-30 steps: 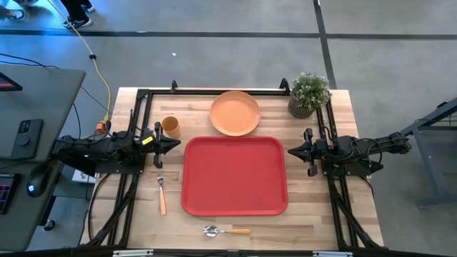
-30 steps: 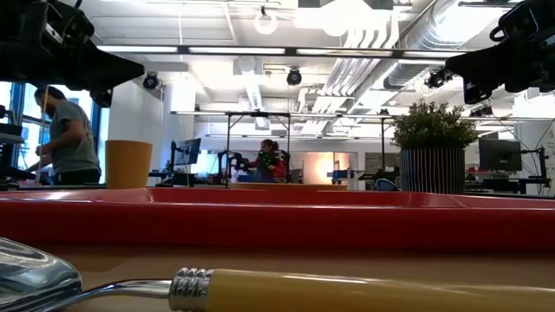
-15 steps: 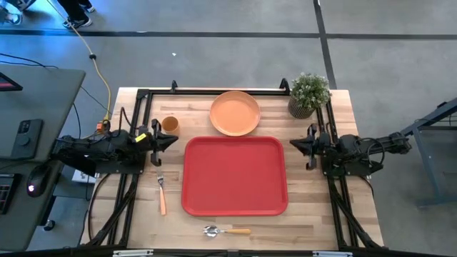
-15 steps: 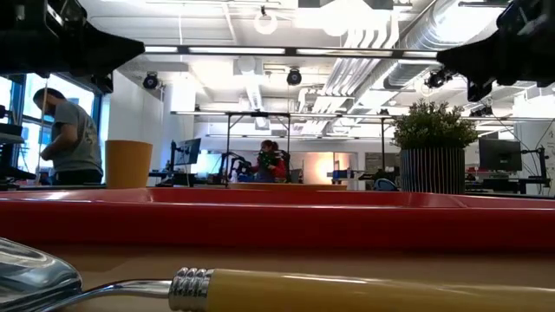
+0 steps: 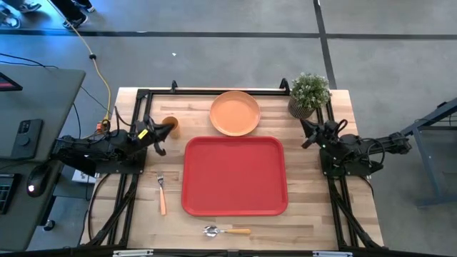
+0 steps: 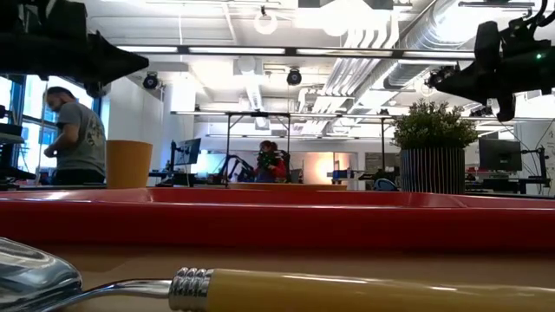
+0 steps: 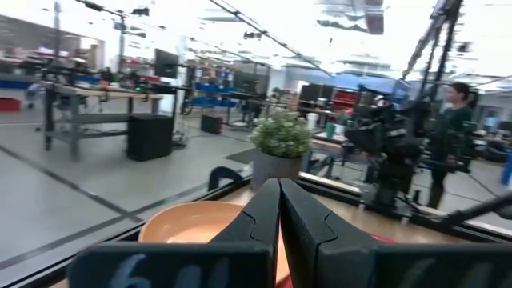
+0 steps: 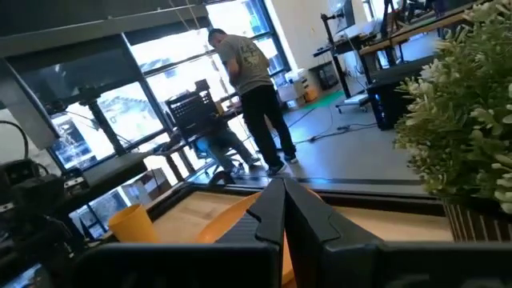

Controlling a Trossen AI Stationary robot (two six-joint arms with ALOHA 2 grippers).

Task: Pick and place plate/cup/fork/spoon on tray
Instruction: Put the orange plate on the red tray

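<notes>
The red tray (image 5: 235,175) lies in the middle of the table. The orange plate (image 5: 235,113) rests flat just beyond the tray's far edge. The cup (image 5: 168,121) stands upright at the far left, partly under my left gripper (image 5: 173,127), which is shut and raised above it, as the low view shows (image 6: 139,62). The fork (image 5: 161,193) lies left of the tray, and the spoon (image 5: 227,230) lies near the table's front edge. My right gripper (image 5: 304,126) is shut and empty, raised next to the plant.
A potted plant (image 5: 309,94) stands at the far right corner, close to my right gripper. A black frame (image 5: 214,91) runs along the table's far edge and sides. People stand in the room beyond the table (image 6: 80,143).
My left gripper has swung toward the table's far edge, from beside the tray's left rim to over the cup. My right gripper has moved and turned toward the far edge, ending next to the plant. Nothing on the table has moved.
</notes>
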